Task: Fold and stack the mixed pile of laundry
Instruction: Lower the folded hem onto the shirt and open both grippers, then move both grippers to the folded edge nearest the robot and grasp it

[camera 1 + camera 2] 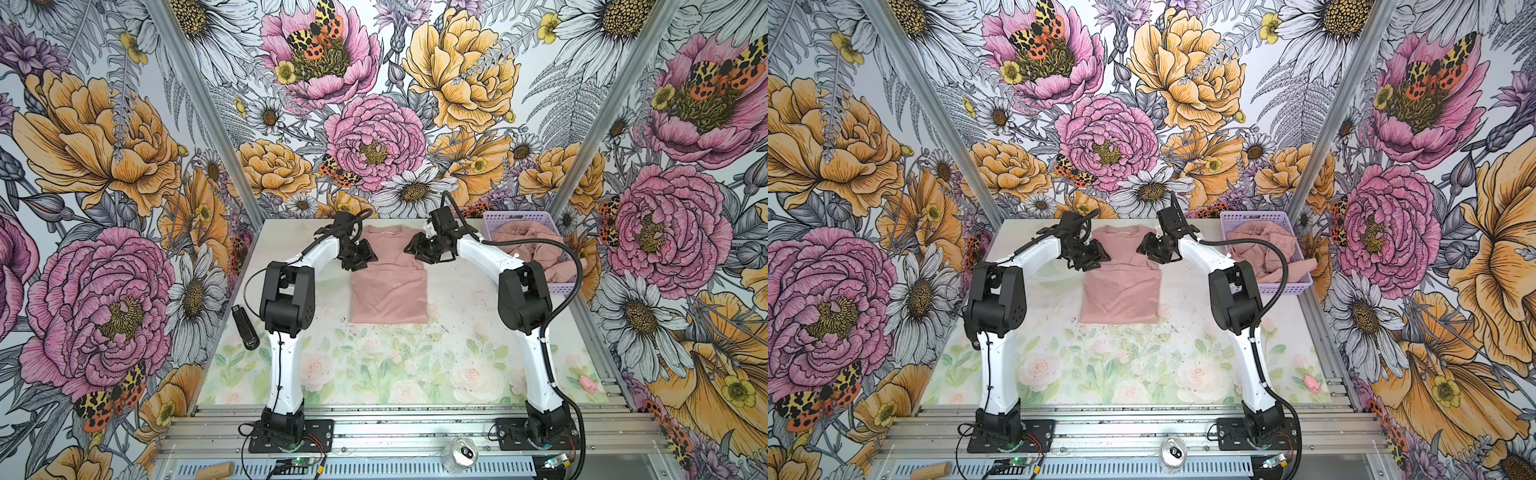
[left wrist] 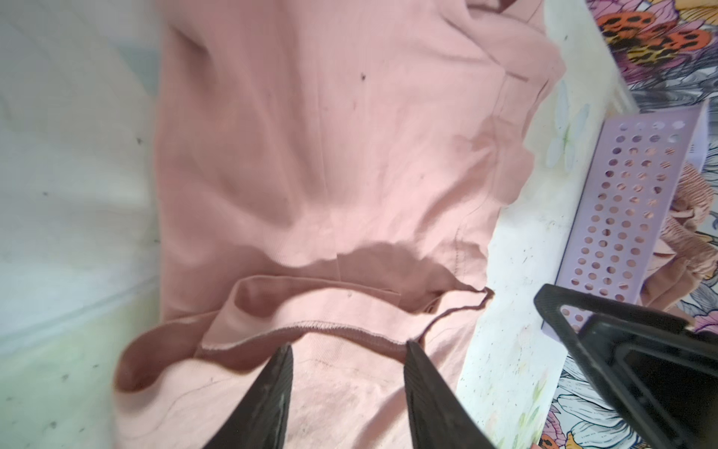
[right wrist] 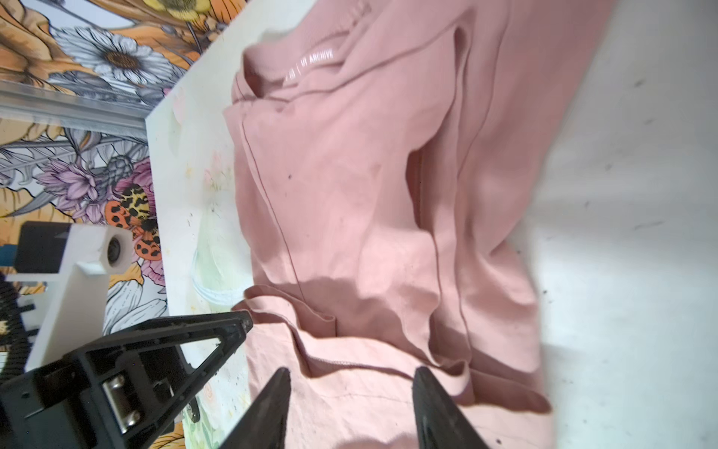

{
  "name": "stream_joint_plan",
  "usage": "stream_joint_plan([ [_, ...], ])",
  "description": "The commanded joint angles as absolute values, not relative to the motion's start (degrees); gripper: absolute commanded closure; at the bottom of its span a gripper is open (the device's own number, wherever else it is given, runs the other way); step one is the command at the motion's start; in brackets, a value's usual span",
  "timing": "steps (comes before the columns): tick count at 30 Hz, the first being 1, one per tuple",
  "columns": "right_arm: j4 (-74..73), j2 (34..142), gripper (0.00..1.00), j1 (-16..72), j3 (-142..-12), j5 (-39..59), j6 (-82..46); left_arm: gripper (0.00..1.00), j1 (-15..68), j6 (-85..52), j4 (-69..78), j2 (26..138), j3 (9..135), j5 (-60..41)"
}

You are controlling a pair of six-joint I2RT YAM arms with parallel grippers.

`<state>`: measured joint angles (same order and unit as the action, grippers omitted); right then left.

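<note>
In both top views a dusty-pink shirt (image 1: 388, 291) (image 1: 1120, 293) lies flat on the far middle of the flowered surface (image 1: 374, 365) (image 1: 1100, 365), its collar towards the back wall. The left hand (image 1: 360, 255) (image 1: 1094, 255) hangs over the shirt's left edge and the right hand (image 1: 419, 249) (image 1: 1149, 250) over its right edge, both at about shoulder height of the shirt. A lavender basket (image 1: 519, 217) (image 1: 1258, 216) stands in the far right corner with a second pink garment (image 1: 536, 245) (image 1: 1262, 247) bunched inside and spilling over its near rim.

From the left wrist, the left hand (image 2: 347, 346) is spread. Its two dark fingers (image 2: 272, 392) are apart with nothing pinched, and their tips are at a stitched hem that crosses the pink shirt (image 2: 311, 155). The basket (image 2: 629, 194) shows beyond the shirt's edge.

From the right wrist, the right hand (image 3: 351, 373) is likewise spread, holding nothing, its tips just short of a raised fold in the shirt (image 3: 349, 202). White lettering (image 3: 316, 59) shows inside the collar.
</note>
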<state>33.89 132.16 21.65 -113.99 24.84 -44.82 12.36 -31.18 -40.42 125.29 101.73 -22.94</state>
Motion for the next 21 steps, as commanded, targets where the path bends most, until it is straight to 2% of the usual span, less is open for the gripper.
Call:
stream_joint_plan([
  [1,35.5,131.0,0.47,21.9,-114.2,24.4,-42.9,0.52,11.4,-31.1,-39.7,123.6,102.5,-21.2],
  [6,36.0,125.0,0.47,22.2,-105.4,25.1,-42.3,0.52,10.7,-30.5,-39.7,118.4,96.8,-21.6],
  [16,38.9,111.6,0.47,26.9,-81.3,22.8,-39.6,0.52,10.6,-26.2,-39.8,100.4,69.4,-20.0],
  [21,38.4,109.1,0.47,29.7,-75.8,22.6,-39.5,0.52,11.7,-25.6,-38.5,95.7,61.5,-18.6],
])
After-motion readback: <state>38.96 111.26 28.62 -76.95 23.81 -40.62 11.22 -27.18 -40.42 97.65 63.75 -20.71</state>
